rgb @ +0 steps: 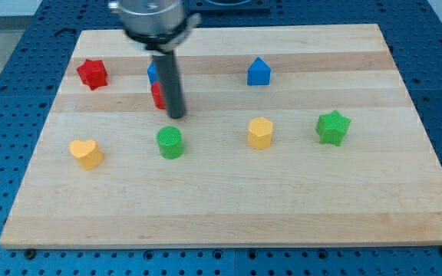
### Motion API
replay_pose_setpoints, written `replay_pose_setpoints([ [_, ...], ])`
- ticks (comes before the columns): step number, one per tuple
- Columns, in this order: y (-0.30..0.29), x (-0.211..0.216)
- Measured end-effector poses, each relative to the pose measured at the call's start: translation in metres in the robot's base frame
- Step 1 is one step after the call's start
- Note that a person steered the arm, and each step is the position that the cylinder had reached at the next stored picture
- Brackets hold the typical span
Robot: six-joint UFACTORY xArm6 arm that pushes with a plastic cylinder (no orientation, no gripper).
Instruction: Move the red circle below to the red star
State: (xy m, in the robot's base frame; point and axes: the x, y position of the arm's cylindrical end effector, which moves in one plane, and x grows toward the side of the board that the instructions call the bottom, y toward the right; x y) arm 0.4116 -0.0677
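Note:
The red star (93,73) sits near the board's upper left. The red circle (157,96) is to its right and slightly lower, mostly hidden behind my rod, with only its left edge showing. My tip (176,116) rests on the board just right of and below the red circle, close to it or touching it. A blue block (153,72) sits directly above the red circle, also partly hidden by the rod.
A green circle (170,142) lies just below my tip. A yellow heart (87,153) is at lower left. A yellow hexagon (260,133), a green star (333,126) and a blue house-shaped block (258,71) are to the right on the wooden board (229,207).

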Motion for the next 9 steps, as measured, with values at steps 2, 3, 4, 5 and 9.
replay_pose_setpoints([
  [2, 0.001, -0.038],
  [3, -0.05, -0.04],
  [4, -0.095, -0.04],
  [5, -0.074, -0.028],
  [9, -0.151, -0.027],
])
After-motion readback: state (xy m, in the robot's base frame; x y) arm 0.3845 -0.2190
